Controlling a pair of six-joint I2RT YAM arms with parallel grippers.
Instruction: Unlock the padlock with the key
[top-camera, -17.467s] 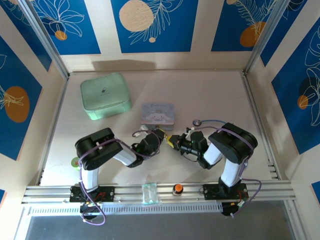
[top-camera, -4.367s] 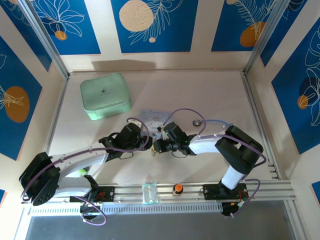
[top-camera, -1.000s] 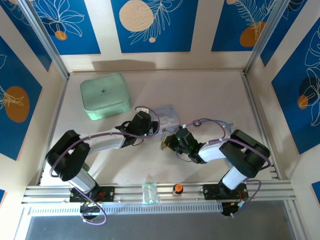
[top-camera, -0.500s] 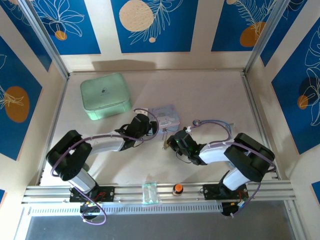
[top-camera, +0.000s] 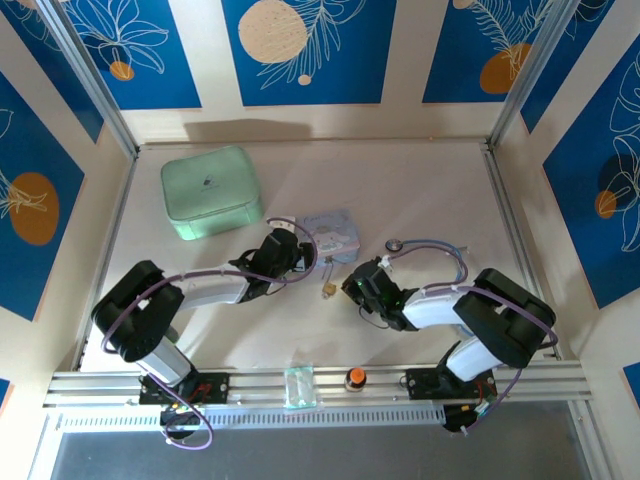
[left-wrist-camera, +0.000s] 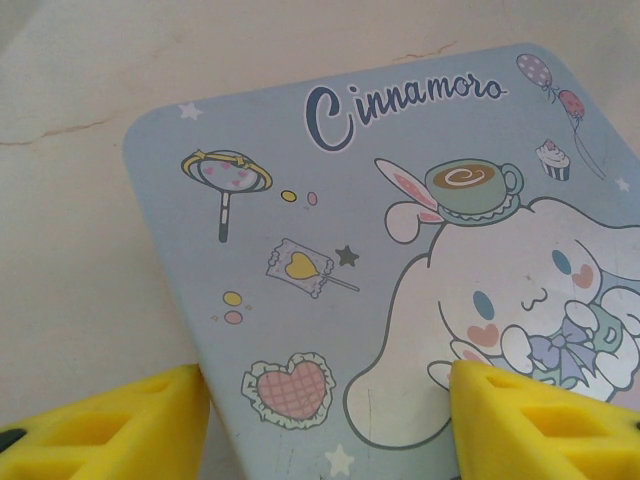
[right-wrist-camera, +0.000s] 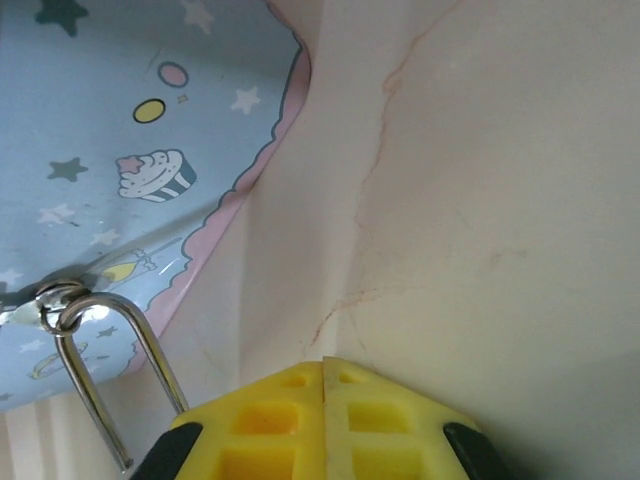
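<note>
Backed the right gripper (right-wrist-camera: 323, 370) off the padlock (top-camera: 327, 291), pads pressed together on nothing; left it lying on the table (top-camera: 400, 190) near the Cinnamoroll tin (left-wrist-camera: 330, 200); holding the left gripper (left-wrist-camera: 325, 385) spread apart over that tin.

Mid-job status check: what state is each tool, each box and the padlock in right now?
Left tool: open, over the blue cartoon box.
Right tool: shut, nothing seen between its fingers.
Padlock: lying on the table, held by neither tool; cannot tell whether it is locked or unlocked.
Blue cartoon box: lid on.
Green box: closed.
</note>
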